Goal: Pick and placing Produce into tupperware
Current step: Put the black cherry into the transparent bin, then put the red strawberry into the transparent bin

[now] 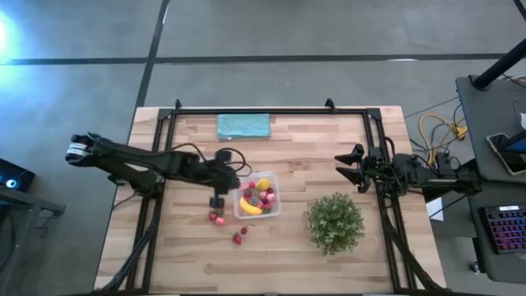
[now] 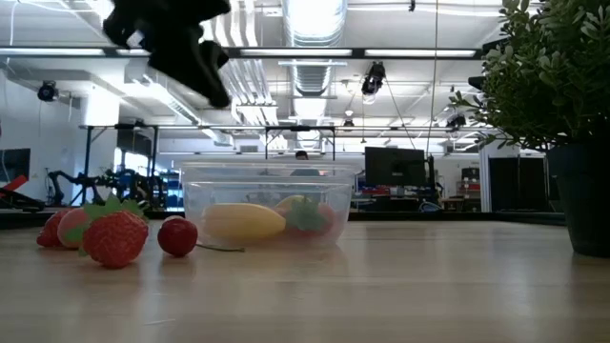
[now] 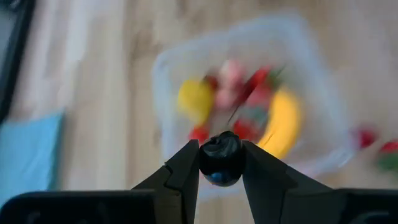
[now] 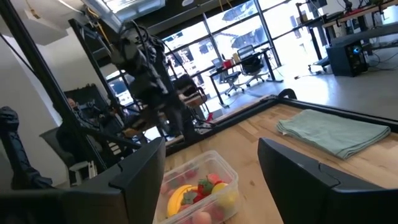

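The pale wooden plank table (image 1: 271, 263) carries, from largest to smallest, one bushy green potted plant (image 1: 335, 222) toward the right side, one flat teal cloth (image 1: 244, 126) at the far edge, and one small square clear plastic container (image 1: 258, 196) near the middle. Only the high view shows all three together.

The container holds a yellow banana (image 1: 251, 207), a small yellow lemon (image 1: 264, 184) and several red and pink strawberry-like fruits (image 1: 259, 197); their number cannot be told. The high view shows about four loose strawberries (image 1: 218, 218) on the table just beside the container's left side; the low view shows four fruits there, standing apart from its wall.

The left gripper (image 1: 217, 200) hangs just left of the container, above the loose strawberries. Its wrist view alone shows the fingers (image 3: 186, 171) pinched on a small dark round berry (image 3: 220, 159). The right gripper (image 1: 352, 168) waits at the right edge, fingers spread wide and empty.
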Motion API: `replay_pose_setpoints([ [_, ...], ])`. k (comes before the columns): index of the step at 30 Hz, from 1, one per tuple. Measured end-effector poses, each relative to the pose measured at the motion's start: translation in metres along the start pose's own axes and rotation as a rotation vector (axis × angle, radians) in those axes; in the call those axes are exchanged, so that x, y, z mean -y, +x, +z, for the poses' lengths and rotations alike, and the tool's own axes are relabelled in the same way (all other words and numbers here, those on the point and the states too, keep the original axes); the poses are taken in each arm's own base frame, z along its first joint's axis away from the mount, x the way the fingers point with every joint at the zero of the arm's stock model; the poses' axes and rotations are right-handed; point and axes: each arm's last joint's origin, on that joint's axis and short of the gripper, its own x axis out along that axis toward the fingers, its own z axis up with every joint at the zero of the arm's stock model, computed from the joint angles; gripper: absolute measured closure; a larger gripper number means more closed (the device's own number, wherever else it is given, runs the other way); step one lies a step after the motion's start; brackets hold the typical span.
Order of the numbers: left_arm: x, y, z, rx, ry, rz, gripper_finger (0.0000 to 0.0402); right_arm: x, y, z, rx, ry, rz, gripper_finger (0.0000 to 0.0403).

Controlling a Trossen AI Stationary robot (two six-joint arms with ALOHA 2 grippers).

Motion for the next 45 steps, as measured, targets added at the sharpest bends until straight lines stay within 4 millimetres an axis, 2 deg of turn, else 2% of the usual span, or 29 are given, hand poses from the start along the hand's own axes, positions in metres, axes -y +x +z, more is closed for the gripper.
replay_pose_setpoints([
  [3, 0.003, 0.010, 0.014, 0.046, -0.002, -0.073, 0.0315, 0.000, 0.000, 0.000, 0.000, 0.000, 0.000, 0.0156],
  [7, 0.007, 0.033, 0.018, -0.001, -0.030, -0.094, 0.0307, 0.000, 0.000, 0.000, 0.000, 0.000, 0.000, 0.0154],
  [11, 0.011, 0.055, 0.020, -0.029, -0.173, -0.105, 0.0267, 0.000, 0.000, 0.000, 0.000, 0.000, 0.000, 0.0151],
  [14, 0.013, 0.060, 0.025, -0.032, -0.201, -0.122, 0.0228, 0.000, 0.000, 0.000, 0.000, 0.000, 0.000, 0.0152],
  [20, 0.008, 0.046, 0.032, -0.119, -0.236, -0.059, 0.0173, 0.000, 0.000, 0.000, 0.000, 0.000, 0.000, 0.0156],
  [23, 0.000, 0.031, 0.025, -0.255, -0.472, 0.067, 0.0167, 0.000, 0.000, 0.000, 0.000, 0.000, 0.000, 0.0154],
  [28, -0.003, 0.016, -0.006, -0.493, -0.955, 0.264, 0.0167, 0.000, 0.000, 0.000, 0.000, 0.000, 0.000, 0.0151],
  [31, 0.007, 0.016, -0.019, -0.562, -1.084, 0.258, 0.0167, 0.000, 0.000, 0.000, 0.000, 0.000, 0.000, 0.0154],
  [37, 0.022, 0.022, -0.027, -0.592, -1.180, 0.243, 0.0167, 0.000, 0.000, 0.000, 0.000, 0.000, 0.000, 0.0158],
  [45, 0.022, 0.024, -0.026, -0.538, -1.178, 0.275, 0.0167, 0.000, 0.000, 0.000, 0.000, 0.000, 0.000, 0.0154],
])
